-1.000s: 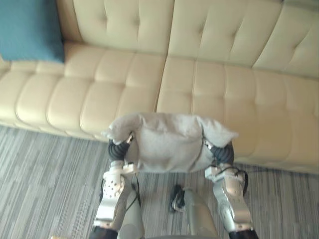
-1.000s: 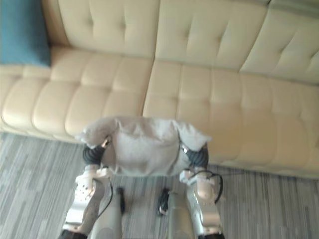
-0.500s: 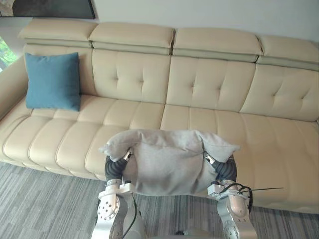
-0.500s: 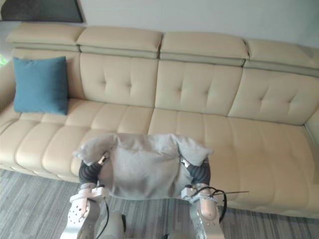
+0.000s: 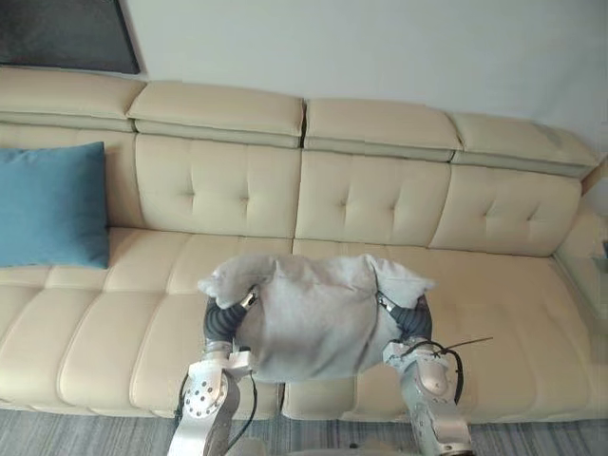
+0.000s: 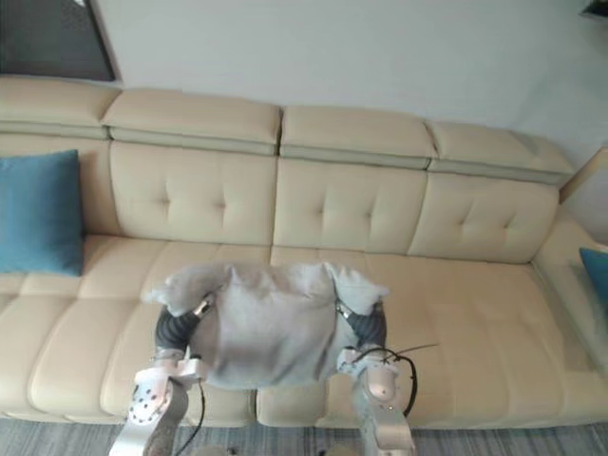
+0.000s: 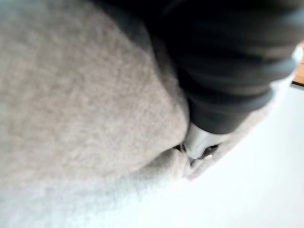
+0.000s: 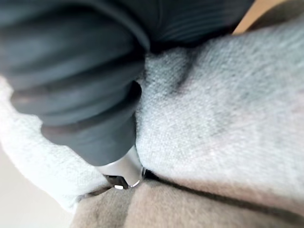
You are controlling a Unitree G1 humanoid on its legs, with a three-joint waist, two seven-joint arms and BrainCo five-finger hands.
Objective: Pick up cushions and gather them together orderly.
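1. The soft grey fabric cushion is carried in front of the robot, clear of the floor, over the front edge of the cream tufted leather sofa.
2. The grey cushion is clamped from its two ends: the left hand is pressed into its left end, the right hand into its right end.
3. Both hands are sunk in the fabric; in the wrist views it cannot be told whether either hand is open or closed round the cloth.
4. The long axis of the grey cushion runs left to right between the hands, parallel to the sofa front.
5. The square blue fabric cushion stands upright against the backrest at the left end of the sofa, well apart from the grey cushion, on the left hand's side.
6. A blue edge at the sofa's far right end is possibly another cushion.
7. Gathering is judged to call for carriage to the left, with the long axis kept level.
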